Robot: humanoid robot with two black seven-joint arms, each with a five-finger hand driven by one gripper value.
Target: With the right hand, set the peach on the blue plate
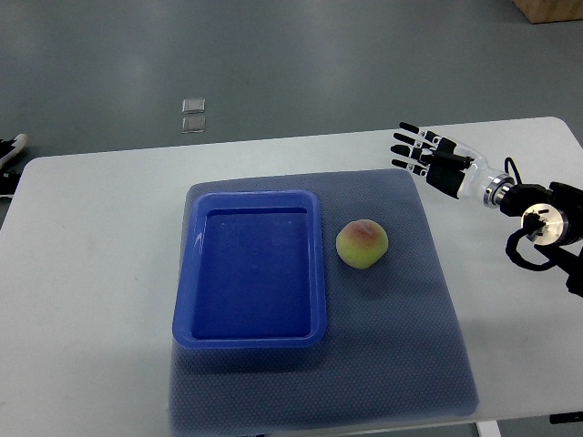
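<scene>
— One hand is all I have on my screen: the right hand [426, 157], coming in from the right edge on its black and silver arm [537, 223]. Its fingers [407, 138] are spread and straight, pointing left, and they hold nothing.

— Where is it over the table?

— Toward the far right of the white table [91, 264], just beyond the far right corner of the blue-grey mat [410, 346]. I can't tell from this steep view whether it touches the surface or hangs above it.

— And the peach?

— I see the peach [363, 244] lying on the mat, nearer to me and to the left of the hand, well apart from the fingers. It's yellow-green with a pink blush on top.

— Is it on the plate?

— No. The blue plate [250, 339], really a deep rectangular tray with rounded corners, sits on the left part of the mat, and the peach rests just beside its right rim, outside it.

— Anything else?

— Two small clear squares [193, 114] lie on the grey floor beyond the table's far edge, and a bit of black and white gear [9, 150] pokes in at the left edge.
</scene>
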